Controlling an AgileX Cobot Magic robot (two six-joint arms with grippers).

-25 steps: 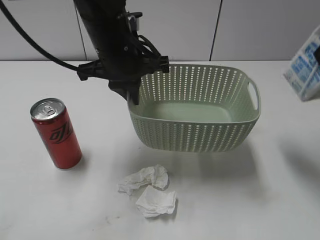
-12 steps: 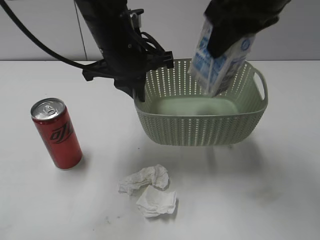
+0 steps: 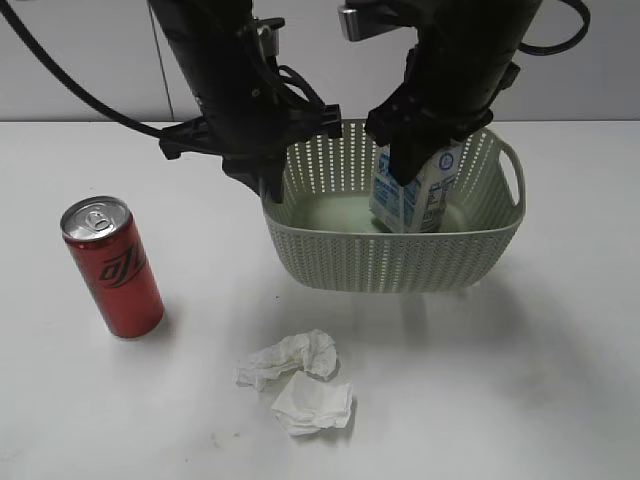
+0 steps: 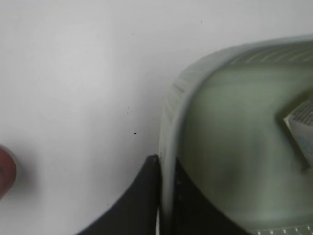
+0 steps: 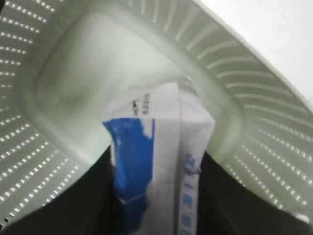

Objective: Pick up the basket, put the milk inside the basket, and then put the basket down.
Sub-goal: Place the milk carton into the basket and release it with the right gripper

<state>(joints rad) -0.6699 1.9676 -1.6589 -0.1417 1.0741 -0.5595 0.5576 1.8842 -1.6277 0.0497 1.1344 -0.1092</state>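
Note:
The pale sage-green basket (image 3: 400,255) hangs slightly above the white table, tilted a little. My left gripper (image 3: 268,180) is shut on its left rim; the left wrist view shows its jaws (image 4: 164,196) pinching the basket wall (image 4: 168,122). My right gripper (image 3: 420,160) is shut on the blue-and-white milk carton (image 3: 412,195) and holds it inside the basket, its bottom close to the basket floor. In the right wrist view the milk carton (image 5: 156,147) sits between the jaws (image 5: 156,196) above the basket's floor (image 5: 78,83). A corner of the carton (image 4: 301,120) shows in the left wrist view.
A red soda can (image 3: 112,265) stands upright at the left; its edge (image 4: 6,169) shows in the left wrist view. Two crumpled white tissues (image 3: 297,382) lie in front of the basket. A grey panelled wall runs behind the table.
My right gripper has brought the milk from the far right to over the basket and then down inside it. The basket has shifted slightly in my left gripper.

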